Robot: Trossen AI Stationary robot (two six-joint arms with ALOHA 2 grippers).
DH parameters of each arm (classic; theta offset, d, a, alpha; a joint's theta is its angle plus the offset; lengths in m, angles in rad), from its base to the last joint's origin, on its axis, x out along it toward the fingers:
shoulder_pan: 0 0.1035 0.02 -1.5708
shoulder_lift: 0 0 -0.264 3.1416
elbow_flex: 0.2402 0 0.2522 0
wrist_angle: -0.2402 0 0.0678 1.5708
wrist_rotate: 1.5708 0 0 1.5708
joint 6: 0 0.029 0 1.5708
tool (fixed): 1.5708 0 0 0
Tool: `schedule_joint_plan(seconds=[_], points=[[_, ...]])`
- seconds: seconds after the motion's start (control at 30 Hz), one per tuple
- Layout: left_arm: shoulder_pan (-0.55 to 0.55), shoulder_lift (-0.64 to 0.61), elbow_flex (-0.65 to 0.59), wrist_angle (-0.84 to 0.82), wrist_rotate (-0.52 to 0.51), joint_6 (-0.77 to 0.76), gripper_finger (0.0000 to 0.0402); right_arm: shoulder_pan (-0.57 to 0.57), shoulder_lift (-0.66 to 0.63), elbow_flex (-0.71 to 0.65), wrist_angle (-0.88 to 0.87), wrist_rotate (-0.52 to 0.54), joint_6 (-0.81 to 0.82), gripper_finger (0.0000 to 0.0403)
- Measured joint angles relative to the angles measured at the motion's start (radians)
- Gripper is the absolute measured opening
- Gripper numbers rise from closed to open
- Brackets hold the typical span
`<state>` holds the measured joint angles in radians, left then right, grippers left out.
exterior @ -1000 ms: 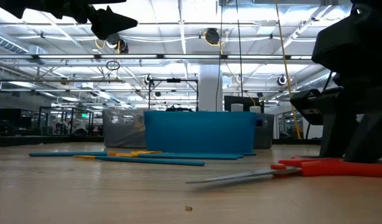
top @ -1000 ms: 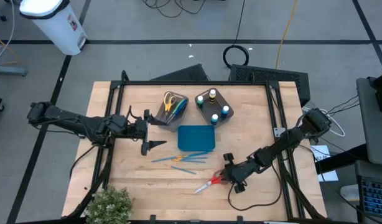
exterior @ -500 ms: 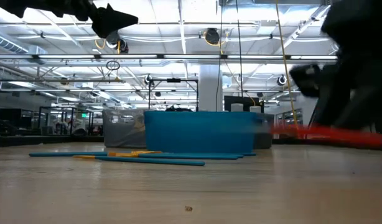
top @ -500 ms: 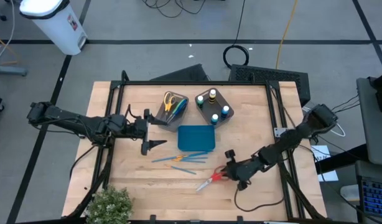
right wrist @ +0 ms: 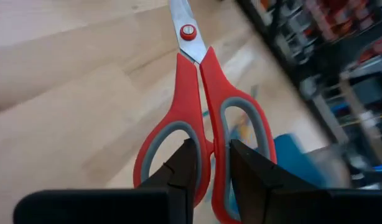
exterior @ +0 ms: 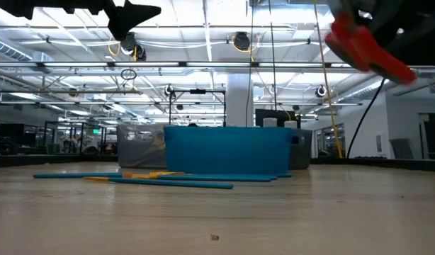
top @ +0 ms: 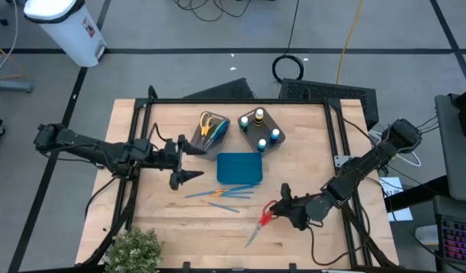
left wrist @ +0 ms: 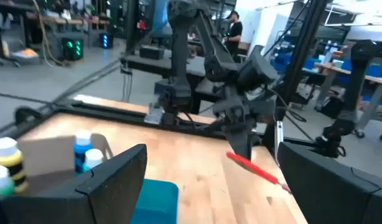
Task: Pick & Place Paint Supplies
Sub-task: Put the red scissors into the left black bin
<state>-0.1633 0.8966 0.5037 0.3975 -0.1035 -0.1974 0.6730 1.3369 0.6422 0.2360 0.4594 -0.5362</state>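
The red-handled scissors (top: pixel 261 220) hung clear of the bench, blades shut and pointing down toward its front edge, pinched at the handles by the right tool (top: pixel 277 210). Thin blue and orange brushes (top: pixel 220 195) lay flat mid-bench. Yellow-handled scissors (top: pixel 207 123) stood in one bin, and white-capped paint bottles (top: pixel 259 127) stood upright in the other.

Wooden table (top: pixel 309 136) carries teal tray (top: pixel 239 167), two bins (top: pixel 259 129), scattered brushes (top: pixel 221 194).
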Motion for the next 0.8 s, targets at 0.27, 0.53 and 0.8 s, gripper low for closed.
schedule_joint_plan(seconds=[0.27,0.53,0.8], points=[[-0.028,0.228,0.001,0.33,0.017,-0.07,0.0365,-0.094,-0.034,0.006,0.047,0.07,-0.169,0.006],[-0.024,0.463,0.035,0.514,0.008,-0.332,0.0365,-0.169,-0.036,0.052,0.045,0.079,-0.243,0.006],[0.019,0.628,0.157,0.387,0.106,-0.485,0.0365,-0.161,-0.024,0.054,-0.025,0.142,-0.188,0.006]])
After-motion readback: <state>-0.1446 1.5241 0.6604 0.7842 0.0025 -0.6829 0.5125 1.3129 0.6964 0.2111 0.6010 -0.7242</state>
